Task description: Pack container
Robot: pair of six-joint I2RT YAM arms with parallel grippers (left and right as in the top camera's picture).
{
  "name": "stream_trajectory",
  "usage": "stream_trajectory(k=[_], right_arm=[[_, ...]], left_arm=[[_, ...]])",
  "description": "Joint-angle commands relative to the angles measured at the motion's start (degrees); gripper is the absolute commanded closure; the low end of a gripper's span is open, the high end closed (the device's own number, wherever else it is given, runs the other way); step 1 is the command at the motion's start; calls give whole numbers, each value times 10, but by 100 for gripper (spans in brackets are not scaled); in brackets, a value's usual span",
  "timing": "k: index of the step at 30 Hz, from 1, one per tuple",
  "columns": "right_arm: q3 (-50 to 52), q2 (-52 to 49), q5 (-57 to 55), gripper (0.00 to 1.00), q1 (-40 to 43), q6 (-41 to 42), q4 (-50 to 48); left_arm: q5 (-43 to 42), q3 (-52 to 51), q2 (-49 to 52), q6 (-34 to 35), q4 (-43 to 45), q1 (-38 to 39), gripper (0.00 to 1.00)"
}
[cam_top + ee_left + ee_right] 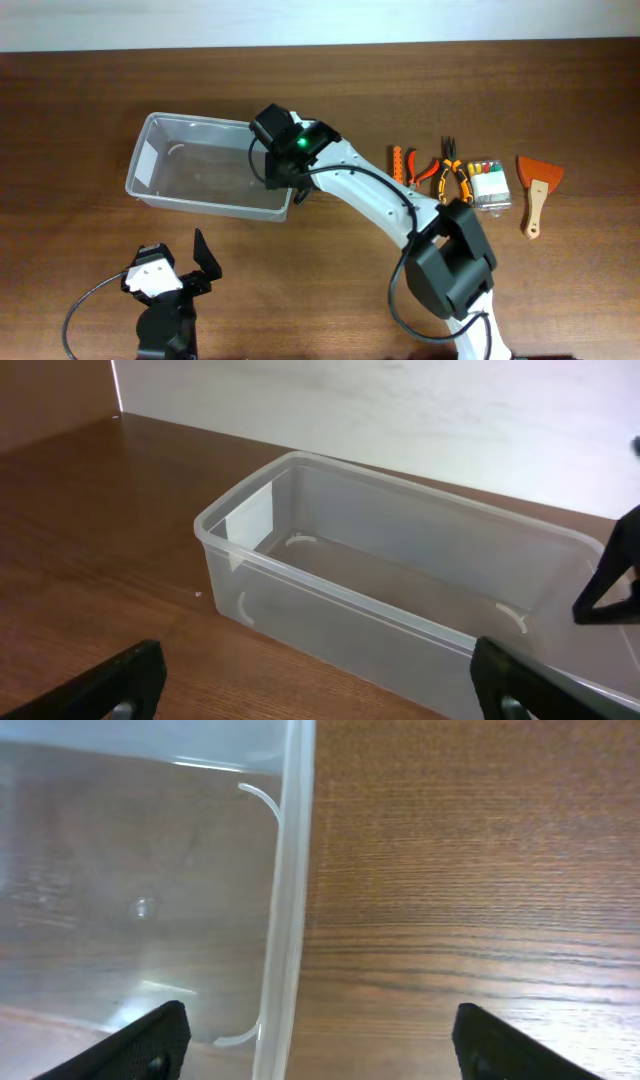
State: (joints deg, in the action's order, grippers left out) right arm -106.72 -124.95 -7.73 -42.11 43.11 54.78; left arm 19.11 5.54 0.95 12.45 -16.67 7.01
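Note:
The container (pixel 200 205) is a clear rectangular tub, empty, at the table's left-centre. My right gripper (pixel 284 187) is open over its right end. In the right wrist view the fingers (pixel 320 1045) straddle the tub's end wall (pixel 290 900), one over the inside and one over the table. My left gripper (pixel 175 265) is open and empty, raised above the table in front of the tub. In the left wrist view its fingers (pixel 320 685) frame the tub's near wall (pixel 350 630).
A row of hand tools lies right of the right arm: an orange-handled tool (pixel 397 162), two pliers (pixel 418 170) (pixel 452 172), a small clear case of coloured bits (pixel 488 184) and a scraper with a wooden handle (pixel 535 192).

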Motion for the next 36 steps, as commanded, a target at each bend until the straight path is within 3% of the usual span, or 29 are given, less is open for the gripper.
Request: stream_trajectory(k=[1, 3, 5, 6, 15, 16, 17, 19, 29, 36], right_arm=[[-9, -22, -16, 29, -5, 11, -3], [-9, -30, -15, 38, -5, 8, -4], [-8, -34, -16, 59, -2, 7, -4], [-8, -34, -16, 64, -1, 6, -3], [-7, -34, 16, 66, 28, -84, 18], [-8, -34, 29, 73, 36, -99, 24], [-8, -34, 43, 87, 46, -113, 33], [-8, -34, 54, 96, 66, -118, 53], [-8, -33, 97, 96, 195, -237, 136], [-8, -33, 97, 96, 252, -254, 166]], left_arm=[[2, -2, -3, -5, 0, 2, 1], [2, -2, -3, -5, 0, 2, 1], [2, -2, -3, -5, 0, 2, 1], [2, -2, -3, -5, 0, 2, 1], [2, -2, -3, -5, 0, 2, 1], [2, -2, -3, -5, 0, 2, 1], [2, -2, -3, -5, 0, 2, 1], [2, -2, -3, -5, 0, 2, 1], [2, -2, -3, -5, 0, 2, 1], [2, -2, -3, -5, 0, 2, 1]])
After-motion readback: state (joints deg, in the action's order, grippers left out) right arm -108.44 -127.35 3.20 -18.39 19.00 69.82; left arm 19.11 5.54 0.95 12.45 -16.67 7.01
